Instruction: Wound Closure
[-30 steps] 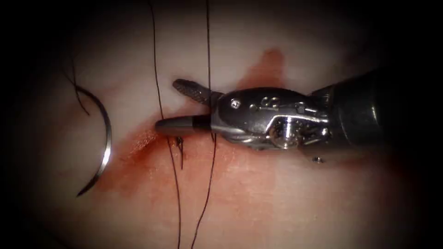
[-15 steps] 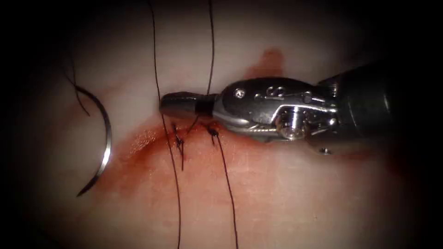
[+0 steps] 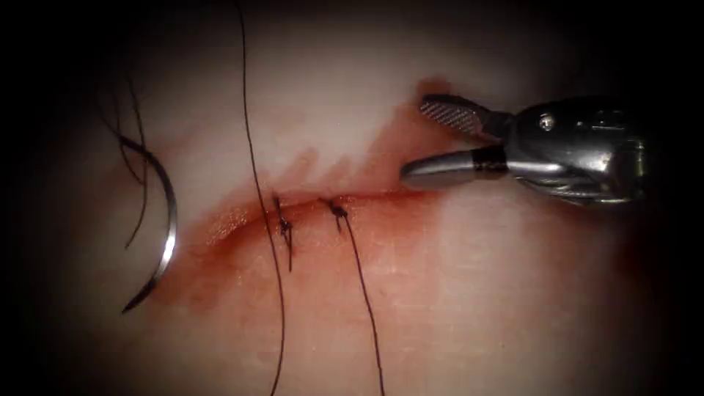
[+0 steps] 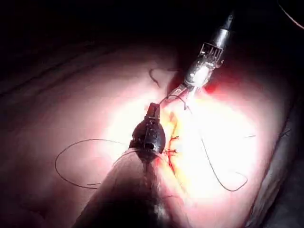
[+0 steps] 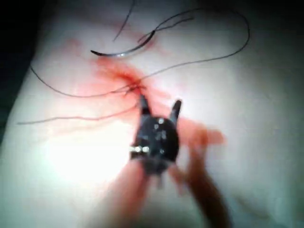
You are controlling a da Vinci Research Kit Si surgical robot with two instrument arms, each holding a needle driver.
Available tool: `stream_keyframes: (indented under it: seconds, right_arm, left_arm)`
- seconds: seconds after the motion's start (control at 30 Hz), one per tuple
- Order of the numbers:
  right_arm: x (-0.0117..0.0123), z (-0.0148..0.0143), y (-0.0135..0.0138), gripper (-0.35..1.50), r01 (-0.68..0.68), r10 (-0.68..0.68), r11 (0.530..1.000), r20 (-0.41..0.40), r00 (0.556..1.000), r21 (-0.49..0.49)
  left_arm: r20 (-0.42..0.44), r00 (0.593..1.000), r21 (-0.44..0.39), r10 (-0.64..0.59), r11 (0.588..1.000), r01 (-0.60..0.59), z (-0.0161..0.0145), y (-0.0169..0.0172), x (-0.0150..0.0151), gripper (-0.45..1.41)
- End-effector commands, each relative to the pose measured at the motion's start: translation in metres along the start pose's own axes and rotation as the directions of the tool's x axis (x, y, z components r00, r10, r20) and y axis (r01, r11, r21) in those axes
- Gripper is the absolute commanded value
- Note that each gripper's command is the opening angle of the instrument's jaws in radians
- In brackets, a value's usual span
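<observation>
Here the tissue (image 3: 455,308) carries everything in sight, with its cut (image 3: 308,209) running across it and red fluid (image 3: 220,249) spread along the cut and up toward the far right side.

The right tool (image 3: 433,139) hangs over the tissue on the right side of the cut, its jaws spread apart and holding nothing; the right wrist view shows the same two jaws (image 5: 159,108) parted above the red patch. The left tool (image 4: 152,111) appears in the left wrist view over the cut, but whether its jaws are apart or together cannot be told.

The needle (image 3: 167,227) lies free on the tissue well to the left of the cut, held by neither tool and not in the tissue. A long thread (image 3: 253,161) crosses the cut at the left knot (image 3: 282,226). A second knot (image 3: 337,210) sits just to its right, with a cut end of thread (image 3: 363,293) trailing toward the near edge.
</observation>
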Motion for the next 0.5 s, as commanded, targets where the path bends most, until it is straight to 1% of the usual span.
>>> stream_keyframes:
  seconds: [0.03,0.07,0.1,0.13,0.17,0.2,0.27,0.33,0.4,0.43,0.47,0.5]
  right_arm:
    - [-0.0008,-0.0001,-0.0002,1.38,-0.007,0.007,1.000,0.001,1.000,-0.009]
    - [-0.0009,-0.0003,-0.0002,1.40,-0.009,0.009,1.000,0.000,1.000,-0.014]
    - [-0.0011,-0.0007,-0.0002,1.41,-0.005,0.005,1.000,0.000,1.000,-0.023]
    - [-0.0011,-0.0008,-0.0003,1.41,-0.006,0.006,1.000,0.000,1.000,-0.022]
    - [-0.0011,-0.0009,-0.0004,1.41,-0.007,0.007,1.000,0.001,1.000,-0.018]
    - [-0.0011,-0.0009,-0.0005,1.43,-0.007,0.007,1.000,0.001,1.000,-0.015]
    - [-0.0011,-0.0008,-0.0006,1.43,-0.007,0.007,1.000,0.001,1.000,-0.012]
    - [-0.0011,-0.0007,-0.0009,1.45,-0.007,0.007,1.000,0.001,1.000,-0.010]
    - [-0.0012,-0.0006,-0.0011,1.46,0.000,0.000,1.000,0.002,1.000,-0.004]
    - [-0.0012,-0.0006,-0.0013,1.46,0.000,0.000,1.000,0.002,1.000,0.002]
    - [-0.0012,-0.0008,-0.0015,1.46,0.000,0.000,1.000,0.003,1.000,0.007]
    - [-0.0013,-0.0008,-0.0016,1.46,0.000,0.000,1.000,0.003,1.000,0.007]
  left_arm:
    - [0.002,0.999,0.013,-0.049,0.999,0.049,0.0012,0.0000,-0.0009,0.52]
    - [0.003,0.998,0.006,-0.063,0.998,0.063,0.0014,0.0001,-0.0012,0.61]
    - [-0.002,0.995,-0.023,-0.102,0.995,0.102,0.0020,0.0006,-0.0021,0.74]
    - [-0.003,0.993,-0.039,-0.116,0.992,0.116,0.0022,0.0008,-0.0023,0.81]
    - [-0.003,0.988,-0.064,-0.153,0.986,0.152,0.0029,0.0012,-0.0027,0.98]
    - [-0.002,0.985,-0.063,-0.175,0.983,0.175,0.0032,0.0013,-0.0028,1.06]
    - [-0.002,0.981,-0.083,-0.196,0.977,0.195,0.0038,0.0015,-0.0029,1.06]
    - [0.001,0.979,-0.163,-0.206,0.965,0.204,0.0048,0.0025,-0.0034,1.03]
    - [0.001,0.982,-0.205,-0.189,0.961,0.185,0.0054,0.0034,-0.0042,0.91]
    - [0.000,0.986,-0.251,-0.170,0.954,0.164,0.0063,0.0045,-0.0049,0.78]
    - [-0.005,0.987,-0.293,-0.161,0.944,0.153,0.0072,0.0054,-0.0053,0.73]
    - [-0.011,0.989,-0.314,-0.149,0.939,0.138,0.0076,0.0059,-0.0055,0.66]
